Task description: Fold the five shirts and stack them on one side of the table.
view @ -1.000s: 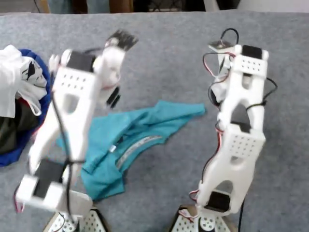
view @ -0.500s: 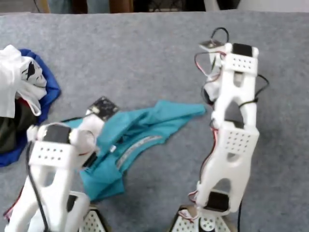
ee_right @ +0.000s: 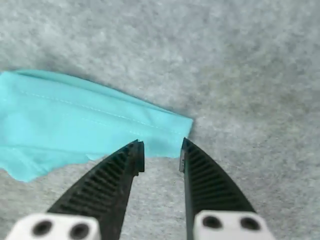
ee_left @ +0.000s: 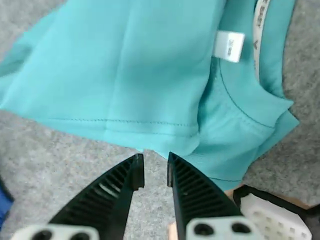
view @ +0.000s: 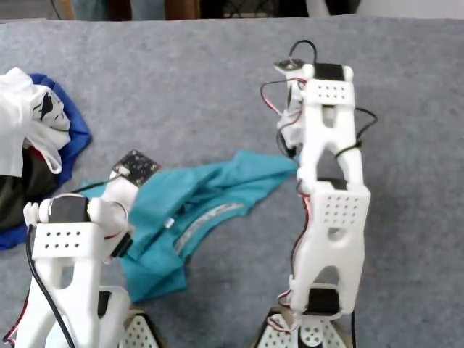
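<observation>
Teal shirt (view: pixel 210 203) lies crumpled on the grey worktop (view: pixel 181 80). Its long axis runs diagonally from the left arm's side toward the right arm.

Left gripper (ee_left: pixel 155 165): jaws a narrow gap apart, holding nothing. Tips just short of a stitched hem, with collar and label beyond it.

Right gripper (ee_right: pixel 161 150): jaws spread wider, empty, poised at the shirt's far corner. Hard to say whether the tips touch cloth.

Each arm has its own end of the shirt nearest.

Pile of other shirts (view: pixel 32 145) sits well apart at the worktop's left edge.

Likely next: pinch both ends, spread flat.
</observation>
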Robot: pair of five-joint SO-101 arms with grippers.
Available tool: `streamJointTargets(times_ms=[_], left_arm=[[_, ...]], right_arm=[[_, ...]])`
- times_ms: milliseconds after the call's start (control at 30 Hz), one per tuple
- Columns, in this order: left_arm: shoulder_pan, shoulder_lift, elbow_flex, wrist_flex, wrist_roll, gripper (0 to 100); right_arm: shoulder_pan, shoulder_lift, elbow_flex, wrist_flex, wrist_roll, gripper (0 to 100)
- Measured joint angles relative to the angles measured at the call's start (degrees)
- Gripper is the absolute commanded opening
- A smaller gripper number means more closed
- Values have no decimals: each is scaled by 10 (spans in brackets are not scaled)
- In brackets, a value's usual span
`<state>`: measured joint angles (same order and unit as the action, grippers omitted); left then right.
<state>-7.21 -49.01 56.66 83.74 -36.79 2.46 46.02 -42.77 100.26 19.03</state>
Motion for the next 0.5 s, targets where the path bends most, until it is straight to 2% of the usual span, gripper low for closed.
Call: streamJointTargets(times_ms=[500], left_arm=[[0,0,1,0,0,106]], right_arm=[[1,78,-24,-10,-8,134]])
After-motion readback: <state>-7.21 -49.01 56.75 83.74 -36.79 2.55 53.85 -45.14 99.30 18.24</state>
